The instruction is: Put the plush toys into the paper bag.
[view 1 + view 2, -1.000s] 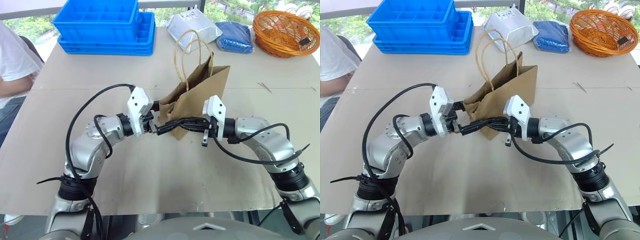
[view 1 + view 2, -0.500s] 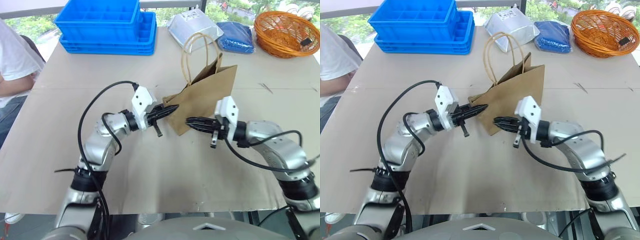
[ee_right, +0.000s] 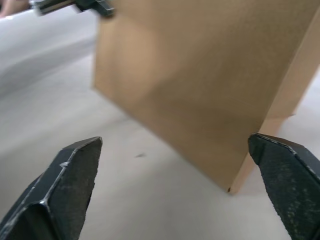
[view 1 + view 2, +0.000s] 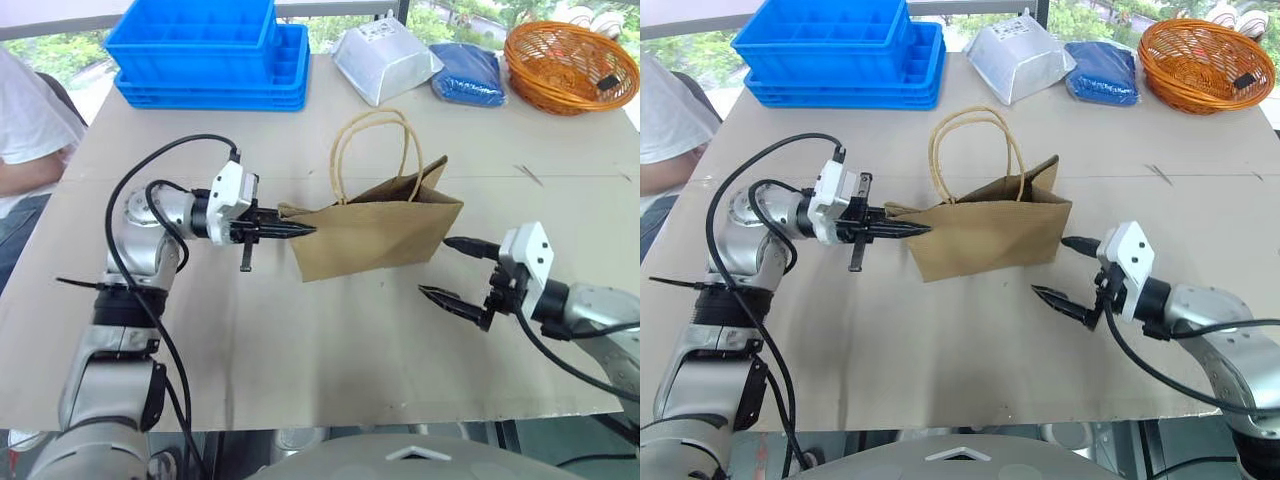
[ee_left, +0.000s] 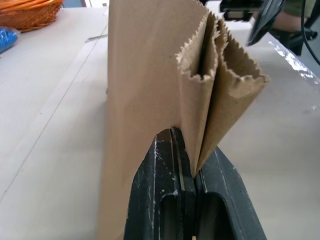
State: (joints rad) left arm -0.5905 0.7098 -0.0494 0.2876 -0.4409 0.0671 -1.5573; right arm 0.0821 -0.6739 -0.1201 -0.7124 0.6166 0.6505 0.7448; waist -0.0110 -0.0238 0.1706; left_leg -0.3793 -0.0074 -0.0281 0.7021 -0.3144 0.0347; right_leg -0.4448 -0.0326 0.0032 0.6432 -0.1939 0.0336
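The brown paper bag (image 4: 375, 235) with twine loop handles (image 4: 372, 150) stands mid-table, partly open, with one broad face toward me. My left gripper (image 4: 300, 229) is shut on the bag's left edge; the left wrist view shows its fingers (image 5: 165, 195) pinching the serrated paper rim (image 5: 220, 70). My right gripper (image 4: 435, 266) hovers open to the right of the bag, apart from it, and in the right wrist view its fingertips (image 3: 75, 165) are spread wide before the bag's side (image 3: 200, 85). The plush toys are out of view.
Stacked blue crates (image 4: 205, 50) stand at the back left. A grey-white pouch (image 4: 385, 60), a blue packet (image 4: 468, 72) and an orange wicker basket (image 4: 570, 65) line the back right. A person in a white shirt (image 4: 25, 120) sits at the table's left side.
My right gripper has let go of the bag, opened and drawn back to the right. My left gripper shut on the bag's edge and pulled it left, so the bag went from tilted to upright.
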